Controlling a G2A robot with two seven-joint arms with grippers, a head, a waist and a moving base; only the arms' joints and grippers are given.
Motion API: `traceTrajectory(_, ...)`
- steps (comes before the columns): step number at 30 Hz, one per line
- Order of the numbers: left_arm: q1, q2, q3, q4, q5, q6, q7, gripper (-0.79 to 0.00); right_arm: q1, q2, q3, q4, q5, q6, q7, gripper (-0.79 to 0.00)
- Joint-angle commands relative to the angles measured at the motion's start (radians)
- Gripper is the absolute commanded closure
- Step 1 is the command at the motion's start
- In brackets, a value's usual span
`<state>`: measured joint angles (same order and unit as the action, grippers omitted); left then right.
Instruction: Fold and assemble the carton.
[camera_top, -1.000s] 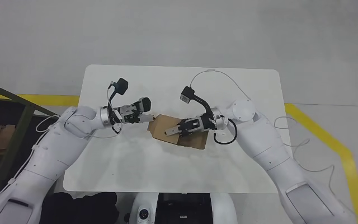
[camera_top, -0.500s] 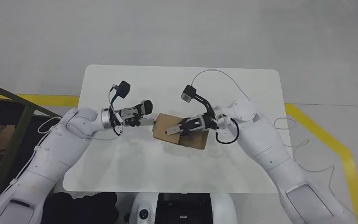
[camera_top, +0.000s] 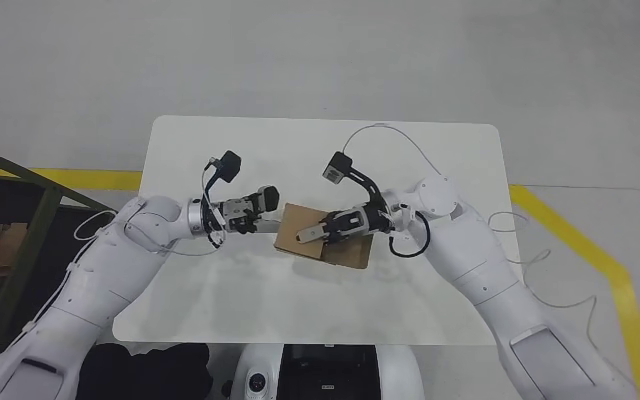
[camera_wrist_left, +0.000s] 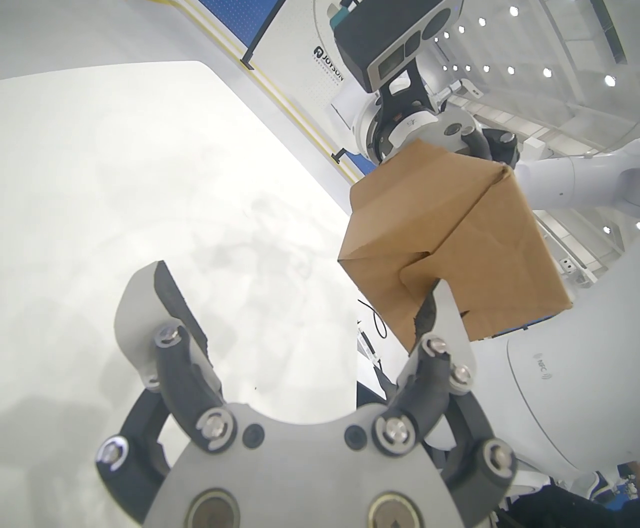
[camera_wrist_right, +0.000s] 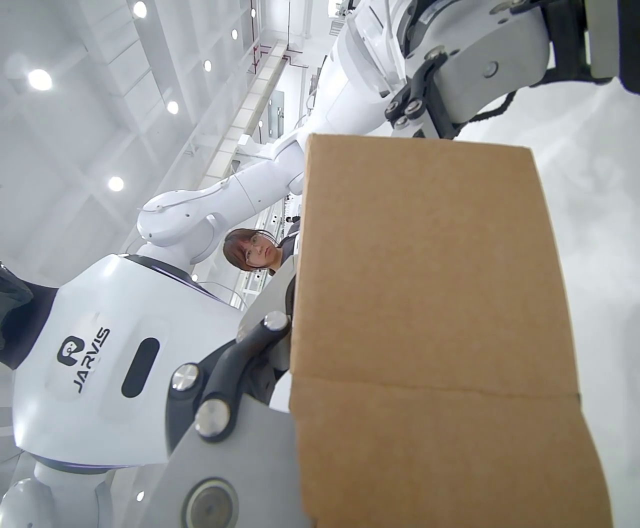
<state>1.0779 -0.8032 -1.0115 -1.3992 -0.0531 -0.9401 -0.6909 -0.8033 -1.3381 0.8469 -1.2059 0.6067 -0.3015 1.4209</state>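
From above, the carton (camera_top: 345, 254) hangs over the desk's (camera_top: 200, 150) middle, clamped in the right hand (camera_top: 312, 232). Left wrist view: left hand (camera_wrist_left: 300, 302) spread wide, one finger at its flap. Right wrist view: light, bendy cardboard, probably best gripped along the creases.

A white table (camera_top: 440, 160) with rounded corners stands on a pale grey floor (camera_top: 300, 60). Yellow floor tape (camera_top: 95, 178) runs out from the table at 9 o'clock and angles away at 4 o'clock. Between 8 and 9 o'clock sits a dark frame (camera_top: 25, 173), possibly a rack. Round ceiling lights (camera_wrist_right: 39, 79) shine from a white ceiling (camera_wrist_right: 90, 40).
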Motion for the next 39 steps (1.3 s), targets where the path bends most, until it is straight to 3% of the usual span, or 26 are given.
traceTrajectory(1,-0.001,-0.002,0.004,-0.001,-0.010,-0.002,-0.006,-0.785,0.000,-0.001,-0.002,0.000,0.003,0.000,0.002,0.000)
traceTrajectory(18,-0.055,-0.021,0.086,0.068,-0.278,-0.011,-0.178,-0.785,0.003,-0.010,-0.007,0.008,0.049,-0.018,0.029,0.000)
traceTrajectory(39,-0.088,-0.023,0.136,0.070,-0.299,-0.016,-0.173,-0.785,0.005,-0.018,-0.013,-0.002,0.063,-0.024,0.046,0.000)
